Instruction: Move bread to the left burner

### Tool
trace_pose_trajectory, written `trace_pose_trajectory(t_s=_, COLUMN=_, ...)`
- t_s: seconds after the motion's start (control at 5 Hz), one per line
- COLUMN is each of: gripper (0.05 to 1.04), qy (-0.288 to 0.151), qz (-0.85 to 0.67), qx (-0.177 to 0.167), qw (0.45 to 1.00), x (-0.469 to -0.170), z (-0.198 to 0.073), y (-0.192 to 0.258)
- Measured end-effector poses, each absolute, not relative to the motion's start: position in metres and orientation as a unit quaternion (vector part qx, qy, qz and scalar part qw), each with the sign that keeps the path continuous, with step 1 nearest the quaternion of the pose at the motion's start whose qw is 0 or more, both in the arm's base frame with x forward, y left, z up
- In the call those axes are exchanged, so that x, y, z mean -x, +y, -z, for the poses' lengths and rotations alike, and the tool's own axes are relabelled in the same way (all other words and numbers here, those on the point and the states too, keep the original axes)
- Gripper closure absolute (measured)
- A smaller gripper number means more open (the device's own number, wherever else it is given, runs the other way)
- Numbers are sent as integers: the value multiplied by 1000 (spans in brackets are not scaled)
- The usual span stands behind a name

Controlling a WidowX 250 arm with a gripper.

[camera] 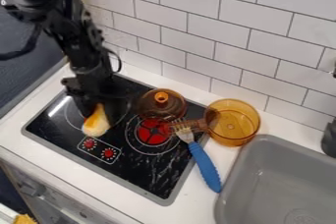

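Tabletop: white; black stove (pixel 141 171) set in it, frame centre toward 8 o'clock.
Wall: white tile (pixel 253 19), 12 to 2 o'clock.
Sink: grey basin (pixel 279 181), 4 o'clock.
Knobs: two, red (pixel 108 154), stove's 8 o'clock.
Right burner: red centre (pixel 153 132); amber lid (pixel 161 106) near its 1 o'clock.
Pot: amber (pixel 233 123), off stove at 3 o'clock, handle pointing 9 over the right burner.
Fork: blue handle (pixel 206 166) toward 5 o'clock, tines by the pot handle.
Arm: black (pixel 82 46), in from 11 o'clock, slanting down toward 5.
Tool: (pixel 100 115) low over left burner (pixel 72 117), at the bread; opening and grip, cannot tell.
Bread: (pixel 97 124) at left burner's 6 o'clock side.
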State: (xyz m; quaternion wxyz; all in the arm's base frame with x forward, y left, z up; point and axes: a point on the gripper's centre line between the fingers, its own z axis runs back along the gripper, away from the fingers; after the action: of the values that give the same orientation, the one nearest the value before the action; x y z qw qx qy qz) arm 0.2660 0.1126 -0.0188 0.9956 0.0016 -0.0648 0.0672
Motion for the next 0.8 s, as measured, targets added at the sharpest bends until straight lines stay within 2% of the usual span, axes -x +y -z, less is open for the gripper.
trace_pose_trajectory(t_s=0.6, gripper=465, qy=-40, qz=-50, qx=1, qw=998, x=-270, z=45, y=136)
trace_pose_trajectory(t_s=0.8, gripper=396, qy=-36, qz=-37, qx=0, qw=999, x=-270, z=46, y=137)
